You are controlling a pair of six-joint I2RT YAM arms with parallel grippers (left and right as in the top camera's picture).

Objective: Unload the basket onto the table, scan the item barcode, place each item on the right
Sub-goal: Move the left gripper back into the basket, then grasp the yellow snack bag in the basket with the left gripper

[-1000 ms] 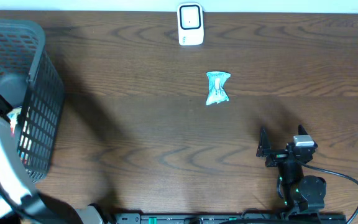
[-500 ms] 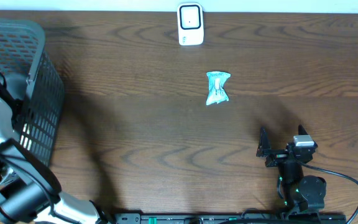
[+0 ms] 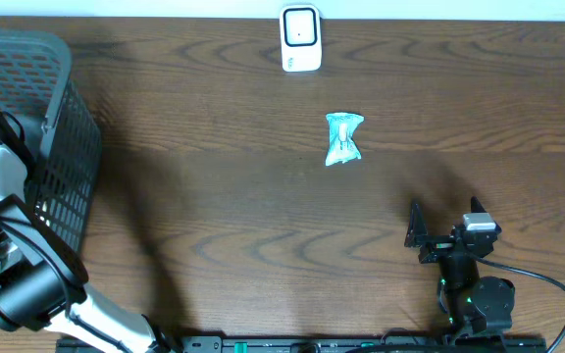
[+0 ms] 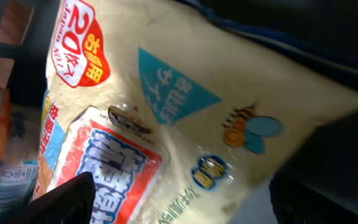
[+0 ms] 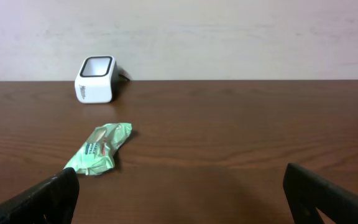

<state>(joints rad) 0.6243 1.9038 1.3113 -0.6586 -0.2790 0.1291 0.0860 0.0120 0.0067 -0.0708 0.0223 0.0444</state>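
Brown bench w/ a basket at left: left claw is spread wide over the bag inside, right claw spread too, so go down slow & pinch an edge.

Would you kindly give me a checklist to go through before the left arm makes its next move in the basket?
1. Left fingers spread over the cream packet in the basket: ok.
2. Packet gripped: not ok, nothing is pinched yet.
3. Barcode found on the packet: not ok, none shows on the face in view.
4. Scanner upright with its window uncovered: ok.
5. Right fingers open and apart from the scanner: ok.
6. Green packet lying on the table, apart from the scanner: ok.
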